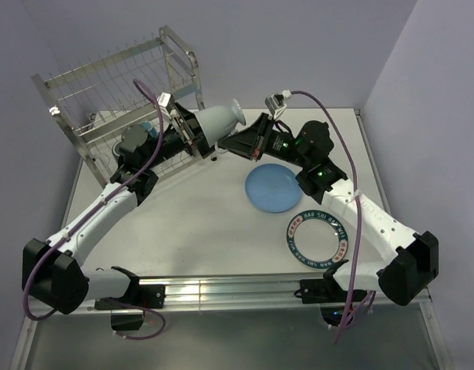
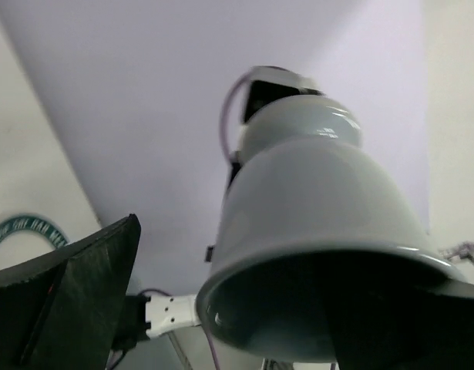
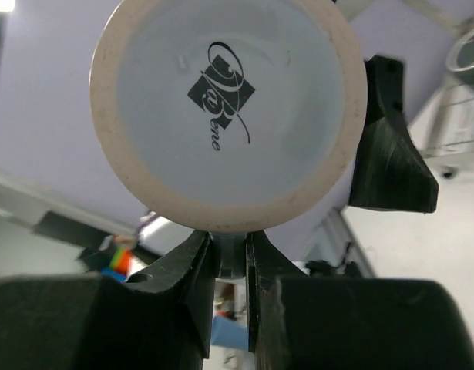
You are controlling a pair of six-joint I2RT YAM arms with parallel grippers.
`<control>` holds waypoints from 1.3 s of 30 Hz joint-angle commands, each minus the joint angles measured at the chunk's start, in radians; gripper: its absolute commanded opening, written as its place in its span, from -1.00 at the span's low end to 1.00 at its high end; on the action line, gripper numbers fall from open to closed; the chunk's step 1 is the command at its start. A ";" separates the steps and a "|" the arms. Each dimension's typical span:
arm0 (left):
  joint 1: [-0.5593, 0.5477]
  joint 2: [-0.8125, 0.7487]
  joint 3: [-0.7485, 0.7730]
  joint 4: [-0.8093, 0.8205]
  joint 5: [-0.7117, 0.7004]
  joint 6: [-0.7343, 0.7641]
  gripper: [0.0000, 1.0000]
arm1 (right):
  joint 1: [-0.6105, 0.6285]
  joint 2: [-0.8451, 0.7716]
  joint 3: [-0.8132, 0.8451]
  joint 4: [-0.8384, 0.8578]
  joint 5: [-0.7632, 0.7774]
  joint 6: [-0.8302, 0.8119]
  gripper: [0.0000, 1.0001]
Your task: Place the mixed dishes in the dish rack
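Closest to us, the right gripper [image 3: 230, 245] has its two fingers set nearly together, pinching a thin pale strip just under the foot of the cup [image 3: 229, 108]. We take the strip for the handle, though most of it is hidden. The cup's round foot ring and a dark printed mark on its base face that wrist camera.

From above, we see the cup lying on its side in the air over the table [image 1: 198, 223], between the two arms, with its mouth toward the left gripper [image 1: 196, 135]. That gripper stands wide open around the mouth. One finger [image 2: 75, 301] is clear of the rim; the other sits at the rim's far side, and we cannot tell whether it touches.

The rack [image 1: 105, 85] stands at the far left corner, just behind the left gripper. Near the right arm lie a blue plate [image 1: 273, 189] and, closer to the arm bases, a white plate [image 1: 317, 237] with a dark lettered rim.
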State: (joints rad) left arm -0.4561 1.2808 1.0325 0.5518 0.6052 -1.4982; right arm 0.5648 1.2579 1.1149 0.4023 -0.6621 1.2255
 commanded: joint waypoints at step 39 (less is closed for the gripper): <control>-0.004 -0.807 0.179 -1.685 -0.657 0.590 0.97 | 0.280 0.776 0.650 -0.428 0.552 -0.914 -1.00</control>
State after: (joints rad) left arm -0.4599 0.4877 1.1732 -1.0977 -0.0113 -0.8818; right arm 0.8185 1.9869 1.6527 -0.1410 -0.1364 0.3504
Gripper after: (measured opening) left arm 0.985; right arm 0.225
